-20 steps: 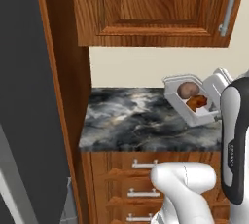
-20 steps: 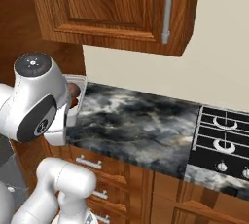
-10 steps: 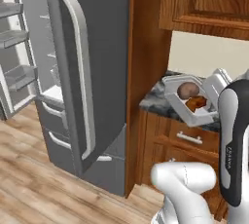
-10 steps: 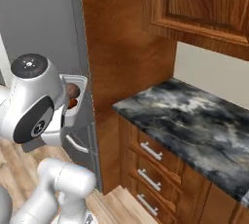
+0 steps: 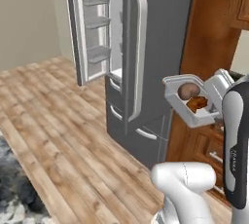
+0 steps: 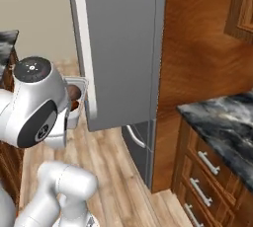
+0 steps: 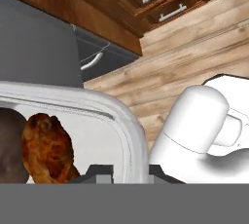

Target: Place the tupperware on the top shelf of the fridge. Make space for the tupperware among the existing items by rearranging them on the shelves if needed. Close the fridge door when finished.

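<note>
Before the fridge (image 5: 155,47), claw (image 7: 130,169) clenched on tupperware (image 5: 187,102) rim — brown lump (image 5: 188,91), orange-brown piece (image 5: 197,103) inside.

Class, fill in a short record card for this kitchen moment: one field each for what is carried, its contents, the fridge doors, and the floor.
carried: the tupperware, held off the floor beside the fridge, its rim between the shut fingers
contents: a round brown lump and an orange-brown piece
fridge doors: left door swung open, its bins visible; right door also open
floor: wood planks
</note>
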Controlling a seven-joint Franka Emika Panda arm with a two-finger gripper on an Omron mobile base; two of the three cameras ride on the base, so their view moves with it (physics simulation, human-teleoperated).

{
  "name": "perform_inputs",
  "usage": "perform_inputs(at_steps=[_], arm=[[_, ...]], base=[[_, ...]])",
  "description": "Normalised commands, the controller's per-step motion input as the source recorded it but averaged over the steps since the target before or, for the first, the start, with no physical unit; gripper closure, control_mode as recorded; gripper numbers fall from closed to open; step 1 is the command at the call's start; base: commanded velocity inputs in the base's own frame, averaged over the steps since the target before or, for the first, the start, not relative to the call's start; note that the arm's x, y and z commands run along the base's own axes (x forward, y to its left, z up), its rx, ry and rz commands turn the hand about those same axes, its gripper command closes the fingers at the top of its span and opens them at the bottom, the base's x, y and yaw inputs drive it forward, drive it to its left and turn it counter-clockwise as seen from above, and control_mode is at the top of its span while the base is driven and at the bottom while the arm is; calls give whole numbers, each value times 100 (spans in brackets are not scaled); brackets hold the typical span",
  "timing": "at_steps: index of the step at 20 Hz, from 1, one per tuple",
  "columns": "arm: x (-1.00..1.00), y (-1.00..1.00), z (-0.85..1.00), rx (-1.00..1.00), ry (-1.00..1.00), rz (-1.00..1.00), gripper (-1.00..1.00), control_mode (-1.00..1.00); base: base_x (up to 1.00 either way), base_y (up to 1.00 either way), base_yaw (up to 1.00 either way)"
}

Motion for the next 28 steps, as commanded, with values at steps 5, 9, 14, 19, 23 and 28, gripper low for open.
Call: perform_inputs(at_steps=[5,9,14,19,23,28], arm=[[0,0,0,0,0,0,100,100],[0,0,0,0,0,0,100,100],[0,0,0,0,0,0,100,100],[0,0,0,0,0,0,100,100],[0,0,0,0,0,0,100,100],[0,0,0,0,0,0,100,100]], base=[[66,95,38],[75,96,31],[91,95,20],[100,68,3],[100,87,1],[100,51,21]])
